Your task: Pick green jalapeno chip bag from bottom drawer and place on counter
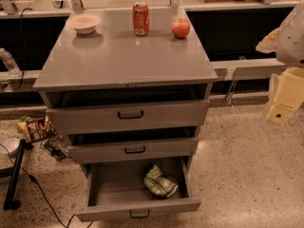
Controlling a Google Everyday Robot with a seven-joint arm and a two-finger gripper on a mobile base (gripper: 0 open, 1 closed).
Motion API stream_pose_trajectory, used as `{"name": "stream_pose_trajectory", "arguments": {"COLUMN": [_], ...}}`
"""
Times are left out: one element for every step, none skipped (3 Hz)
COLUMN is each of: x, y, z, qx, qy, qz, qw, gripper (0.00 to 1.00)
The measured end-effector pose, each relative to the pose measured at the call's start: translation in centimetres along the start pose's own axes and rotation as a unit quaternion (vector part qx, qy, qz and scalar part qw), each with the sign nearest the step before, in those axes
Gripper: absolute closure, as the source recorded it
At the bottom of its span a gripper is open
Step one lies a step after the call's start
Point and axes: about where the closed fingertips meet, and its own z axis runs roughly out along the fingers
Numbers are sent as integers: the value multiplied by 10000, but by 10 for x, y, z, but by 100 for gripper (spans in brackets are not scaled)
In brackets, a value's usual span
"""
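The green jalapeno chip bag [159,182] lies crumpled in the right half of the open bottom drawer [114,186], which is pulled out towards me. The counter [123,56] is the grey top of the cabinet. My gripper [284,96] hangs at the far right edge of the view, level with the upper drawers, well to the right of the cabinet and far above the bag. It holds nothing that I can see.
On the counter's far edge stand a white bowl [83,23], an orange soda can [140,19] and a red apple [180,28]. The two upper drawers [130,115] are slightly open. Brown snack packets [34,128] and cables lie on the floor at the left.
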Motion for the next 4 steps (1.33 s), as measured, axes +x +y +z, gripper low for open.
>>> {"name": "stream_pose_trajectory", "arguments": {"x": [0,-9,-23,-49], "y": [0,-1,14,14], "z": [0,27,105,184], "qx": [1,-32,-490,-719], "qy": [0,-269,-860,-1288], "qz": [0,265,969,1397], "qw": [10000,9993,9904,9791], "gripper": [0,0,0,0]}}
